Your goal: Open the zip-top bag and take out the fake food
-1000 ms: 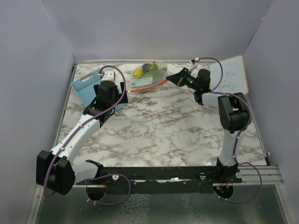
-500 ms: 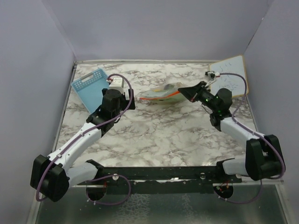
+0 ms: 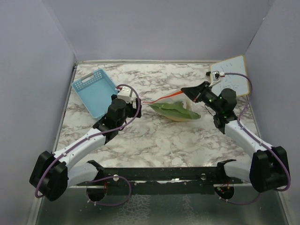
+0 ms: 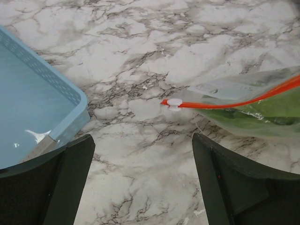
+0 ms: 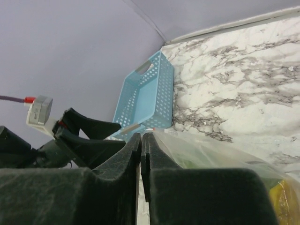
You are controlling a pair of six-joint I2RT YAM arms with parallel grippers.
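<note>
The light-blue mesh basket (image 3: 95,91) sits at the far left of the marble table (image 3: 154,140), and from the left wrist its smooth pale floor shows with a glint of light on it. To the right of the basket, clear of its wall, is the zip-top bag (image 3: 174,110), its orange-red zip strip (image 4: 243,99) running away from the basket with the small white slider (image 4: 174,103) at the end nearest the basket. Inside the bag a long green leafy piece (image 4: 276,110) fills most of the clear plastic, and a yellow piece (image 5: 287,202) shows at the lower edge of the right wrist view (the small dark round piece cannot be made out in any view). The right gripper (image 5: 141,145) is at the end of the bag farthest from the basket, its two fingers pressed flat together on the bag's plastic at the top edge. The left gripper (image 4: 140,140) hovers just beside the basket's near right corner, its fingers spread wide and holding nothing, with the slider up in the air a little beyond them.
</note>
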